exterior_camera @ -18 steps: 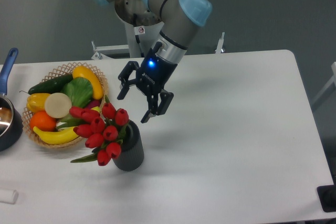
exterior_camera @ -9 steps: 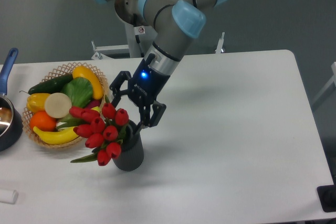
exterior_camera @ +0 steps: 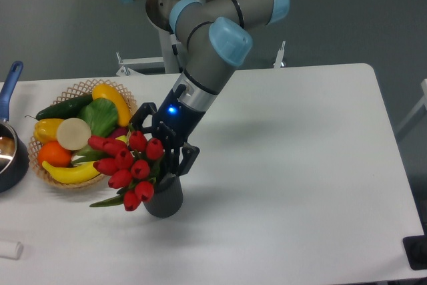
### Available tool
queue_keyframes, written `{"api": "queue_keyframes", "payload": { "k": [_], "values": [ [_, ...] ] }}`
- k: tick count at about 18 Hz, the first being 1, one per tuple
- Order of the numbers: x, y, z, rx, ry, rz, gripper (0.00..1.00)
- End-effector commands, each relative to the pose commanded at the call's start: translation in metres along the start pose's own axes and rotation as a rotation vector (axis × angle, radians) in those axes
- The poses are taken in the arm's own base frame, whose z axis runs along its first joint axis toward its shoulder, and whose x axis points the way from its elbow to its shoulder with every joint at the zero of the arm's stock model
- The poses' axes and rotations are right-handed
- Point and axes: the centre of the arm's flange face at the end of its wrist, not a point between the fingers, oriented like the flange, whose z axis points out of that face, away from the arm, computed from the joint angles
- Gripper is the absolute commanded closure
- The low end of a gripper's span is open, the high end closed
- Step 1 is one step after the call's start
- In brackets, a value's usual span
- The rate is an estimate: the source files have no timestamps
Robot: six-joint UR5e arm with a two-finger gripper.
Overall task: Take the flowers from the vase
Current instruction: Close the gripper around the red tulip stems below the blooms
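Now the gripper [exterior_camera: 162, 143] sits at the bunch, fingers spread, nothing held.

Its two dark fingers stand wide apart, one behind the flowers [exterior_camera: 127, 162] at their back edge and one on the right by the vase [exterior_camera: 165, 195] mouth, and neither looks pressed onto a stem. The flowers are in the vase, leaning out to the left toward the basket [exterior_camera: 80, 89] of toy fruit, with the red buds hanging over the vase's left rim. To do this step well, I would judge that the fingers should close low on the stems just above the rim, not on the soft buds, and stay off the rim so the vase is not tipped or dragged. Because the bunch leans, the pull should probably follow the stems' slant rather than go straight up. How deep the stems sit is hidden.
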Motion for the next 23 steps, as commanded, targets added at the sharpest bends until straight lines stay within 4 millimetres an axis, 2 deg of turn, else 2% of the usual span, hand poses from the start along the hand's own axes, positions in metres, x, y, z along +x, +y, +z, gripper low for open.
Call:
{"api": "queue_keyframes", "payload": {
  "k": [4,8,14,20,23],
  "values": [
    [0.001,-0.001,0.000,0.000,0.001,0.002,0.01],
    [0.001,-0.003,-0.001,0.001,-0.001,0.004,0.35],
    [0.001,-0.004,-0.003,0.006,-0.004,0.006,0.56],
    [-0.004,-0.008,-0.012,0.017,-0.020,-0.002,0.56],
    [-0.004,-0.018,-0.021,0.037,-0.029,-0.037,0.56]
  ]
}}
